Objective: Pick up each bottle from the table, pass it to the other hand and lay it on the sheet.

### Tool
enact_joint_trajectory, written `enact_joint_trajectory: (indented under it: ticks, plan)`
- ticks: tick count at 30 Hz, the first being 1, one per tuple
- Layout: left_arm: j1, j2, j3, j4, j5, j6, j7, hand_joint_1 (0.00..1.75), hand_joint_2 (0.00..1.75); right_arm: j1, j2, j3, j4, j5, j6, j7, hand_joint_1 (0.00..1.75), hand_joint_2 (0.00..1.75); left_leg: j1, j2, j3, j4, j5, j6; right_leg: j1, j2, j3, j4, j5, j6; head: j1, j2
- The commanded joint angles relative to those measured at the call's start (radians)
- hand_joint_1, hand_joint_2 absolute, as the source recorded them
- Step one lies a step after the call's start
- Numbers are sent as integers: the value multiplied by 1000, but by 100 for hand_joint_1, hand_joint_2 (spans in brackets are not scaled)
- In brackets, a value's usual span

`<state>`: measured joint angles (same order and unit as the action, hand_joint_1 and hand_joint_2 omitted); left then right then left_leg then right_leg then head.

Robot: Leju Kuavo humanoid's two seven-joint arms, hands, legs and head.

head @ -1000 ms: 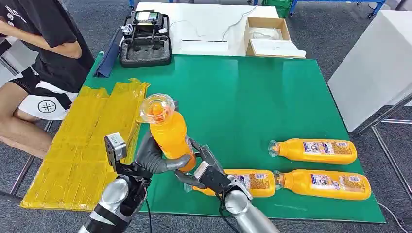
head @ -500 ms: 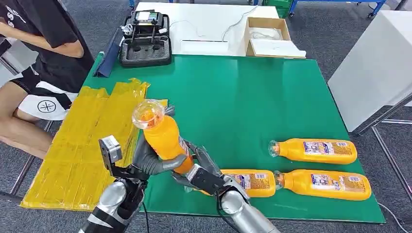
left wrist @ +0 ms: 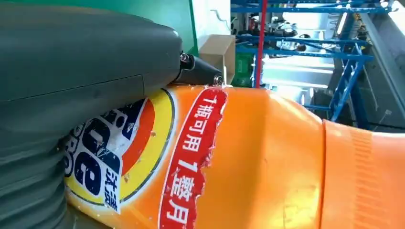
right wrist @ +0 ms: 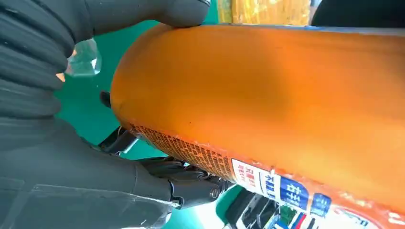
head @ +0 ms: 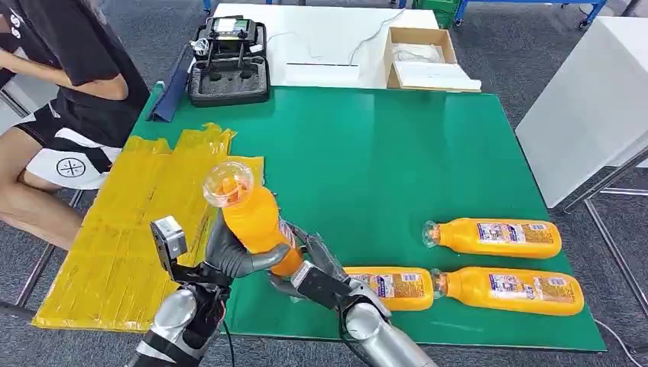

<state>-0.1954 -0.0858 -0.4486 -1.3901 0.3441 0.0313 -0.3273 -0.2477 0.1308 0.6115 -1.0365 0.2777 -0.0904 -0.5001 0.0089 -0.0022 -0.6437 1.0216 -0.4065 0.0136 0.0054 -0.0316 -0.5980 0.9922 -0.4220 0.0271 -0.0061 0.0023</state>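
The left robot hand (head: pixel 237 256) has its fingers wrapped round the lower part of an orange bottle (head: pixel 256 222) and holds it up in the air, above the front edge of the green bench (head: pixel 367 153). The bottle stands almost straight up, tipped a little. Its clear cap end (head: pixel 228 183) is on top and leans toward the yellow sheet (head: pixel 122 229).

The right robot hand (head: pixel 309 271) is just beside the bottle's bottom end, on the side away from the sheet. Its fingers are curled round the bottle. In the right wrist view the bottle fills the space in front of that hand, and the thumb (right wrist: pixel 143 12) seems to touch the bottle. I cannot tell if this hand is still squeezing or has let go.

The sheet hangs over the left edge of the bench, right next to the left robot hand. So the left robot hand is the nearer one to do the laying. I think the bottle must be tipped over until its long side lies flat, then put down on the sheet.

Three more bottles (head: pixel 493 237) lie on their sides near the front right corner of the bench, waiting for their turn.
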Motion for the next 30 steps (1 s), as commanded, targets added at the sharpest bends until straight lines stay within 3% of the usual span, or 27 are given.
enact_joint_trajectory:
  ticks: [1,5,6,9,11,15,19,22,25,28,30]
  plan:
    - [-10,28,82,-19,9,32,-11,175,175,103,-78,-54,-177,-24,-23,-6,175,175,0,-2,3,-1,-1,0,-1,0,4,-1,-2,0,0,0]
    - [2,24,96,-28,-10,43,-21,175,175,152,-127,-82,-308,-2,-58,-2,175,175,-1,-2,3,-1,-1,0,-1,0,4,-1,-1,0,0,0]
    - [0,28,94,-40,-57,62,-61,175,175,181,-148,-116,-384,-16,-75,-18,0,175,-1,-3,4,-1,-1,0,-1,-1,5,0,-2,1,1,0]
    - [15,48,72,-82,-304,192,-147,175,175,270,-194,-213,-596,-100,-4,-9,0,175,-1,-4,1,0,0,0,-1,-2,2,1,-1,1,0,0]
    - [41,58,55,-106,-409,182,-178,175,175,307,-199,-261,-684,-116,39,-3,0,175,-1,-5,2,0,-1,0,-1,-3,3,1,-2,1,-1,0]
    - [59,62,77,-66,-486,196,-177,175,175,344,-164,-301,-741,-117,46,13,0,175,-2,-1,2,0,-1,0,-2,1,3,0,-2,1,0,0]
    - [67,82,102,-48,-692,337,-234,175,175,354,-190,-306,-773,-87,12,11,0,175,-1,-1,2,-1,-1,0,-1,1,3,0,-1,0,0,0]
    - [63,93,102,-47,-746,354,-237,175,175,339,-198,-310,-787,-81,12,9,0,175,-2,0,4,-1,-1,0,-1,3,4,0,-1,0,0,0]
    - [39,119,77,29,-1082,493,-121,175,175,318,-215,-302,-805,-72,23,-3,0,175,-2,1,3,-1,-1,0,-1,3,3,0,0,0,0,0]
    - [-56,153,48,237,-1557,521,147,175,175,296,-218,-301,-809,-51,45,-6,0,175,-2,0,5,-2,0,0,-2,3,5,-1,0,0,0,0]
    - [-93,156,41,309,-1570,531,153,175,175,297,-214,-304,-808,-47,50,-8,0,175,-2,-2,5,-3,0,-1,-2,1,5,-2,0,0,0,0]
